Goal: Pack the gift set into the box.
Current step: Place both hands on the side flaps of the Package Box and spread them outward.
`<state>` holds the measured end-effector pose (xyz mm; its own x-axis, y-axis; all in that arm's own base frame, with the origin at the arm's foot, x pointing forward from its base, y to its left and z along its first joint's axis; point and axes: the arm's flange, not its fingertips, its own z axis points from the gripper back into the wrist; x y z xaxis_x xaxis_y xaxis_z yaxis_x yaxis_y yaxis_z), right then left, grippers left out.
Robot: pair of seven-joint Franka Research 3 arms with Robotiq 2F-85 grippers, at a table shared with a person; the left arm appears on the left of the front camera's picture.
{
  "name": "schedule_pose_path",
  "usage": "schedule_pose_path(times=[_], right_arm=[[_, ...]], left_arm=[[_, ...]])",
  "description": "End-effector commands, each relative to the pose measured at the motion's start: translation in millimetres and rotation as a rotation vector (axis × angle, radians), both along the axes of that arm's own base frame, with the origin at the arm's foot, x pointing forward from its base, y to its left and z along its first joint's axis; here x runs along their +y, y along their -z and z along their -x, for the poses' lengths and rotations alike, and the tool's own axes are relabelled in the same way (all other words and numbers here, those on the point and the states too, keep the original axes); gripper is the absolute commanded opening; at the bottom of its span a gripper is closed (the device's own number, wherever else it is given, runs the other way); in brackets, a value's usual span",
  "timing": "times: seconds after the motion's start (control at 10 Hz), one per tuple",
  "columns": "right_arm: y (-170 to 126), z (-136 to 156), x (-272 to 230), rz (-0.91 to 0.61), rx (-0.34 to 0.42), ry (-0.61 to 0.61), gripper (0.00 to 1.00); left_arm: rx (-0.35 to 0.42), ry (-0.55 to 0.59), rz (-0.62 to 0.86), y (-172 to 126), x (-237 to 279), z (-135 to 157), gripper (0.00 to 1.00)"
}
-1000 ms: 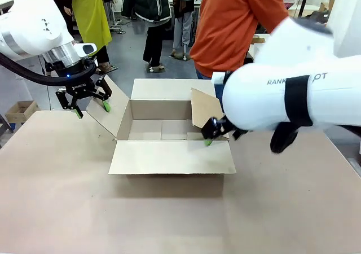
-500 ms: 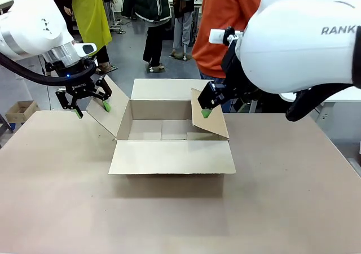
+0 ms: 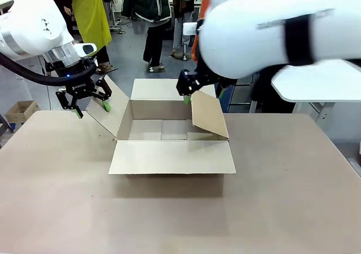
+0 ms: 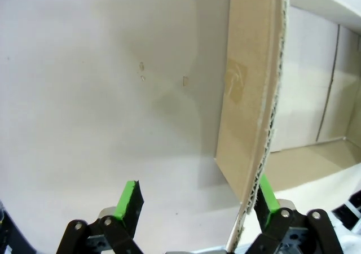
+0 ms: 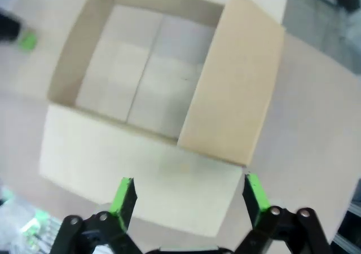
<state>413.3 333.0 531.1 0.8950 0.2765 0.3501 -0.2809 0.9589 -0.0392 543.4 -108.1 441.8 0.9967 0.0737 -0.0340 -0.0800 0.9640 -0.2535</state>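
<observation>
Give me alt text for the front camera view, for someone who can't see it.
An open brown cardboard box sits on the table, nothing visible inside. The left gripper, open, hangs at the left flap, while the right gripper hovers above the half-raised right flap. People stand beyond the table.

I work in a busy workshop hall.
Beyond my table (image 3: 56,209), people (image 3: 148,5) stand on bare grey floor (image 3: 127,53) near another white table (image 3: 316,87).
</observation>
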Motion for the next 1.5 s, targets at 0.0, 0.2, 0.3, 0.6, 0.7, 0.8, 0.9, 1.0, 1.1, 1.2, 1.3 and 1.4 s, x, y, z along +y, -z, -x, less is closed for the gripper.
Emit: schedule_pose_path(times=[0.0,0.2,0.3,0.6,0.7,0.8,0.9,1.0,1.1,1.2,1.3,1.4], right_arm=[[-4,-58,66,0.131,0.096,0.065,1.00],[14,-93,90,0.214,0.140,0.150,1.00],[39,-115,93,0.274,0.164,0.209,1.00],[94,-146,89,0.358,0.126,0.368,1.00],[104,-148,80,0.391,0.104,0.425,1.00],[105,-144,70,0.399,0.085,0.445,1.00],[109,-145,62,0.406,0.127,0.466,1.00],[113,-145,55,0.409,0.141,0.484,1.00],[113,-145,42,0.391,0.131,0.511,1.00],[105,-141,30,0.367,0.140,0.526,1.00],[98,-136,20,0.336,0.127,0.529,1.00],[88,-129,10,0.305,0.119,0.532,1.00]], left_arm=[[-0.009,-0.009,-0.018,-2,0,2,1.00],[-0.009,-0.009,-0.018,-2,0,2,1.00],[-0.009,-0.009,-0.018,-2,0,2,1.00],[-0.009,-0.009,-0.018,-2,0,2,1.00],[-0.009,-0.009,-0.018,-2,0,2,1.00],[-0.009,-0.009,-0.018,-2,0,2,1.00],[-0.009,-0.009,-0.018,-2,0,2,1.00],[-0.009,-0.009,-0.018,-2,0,2,1.00],[-0.009,-0.009,-0.018,-2,0,2,1.00],[-0.009,-0.009,-0.018,-2,0,2,1.00],[-0.009,-0.009,-0.018,-2,0,2,1.00],[-0.009,-0.009,-0.018,-2,0,2,1.00]])
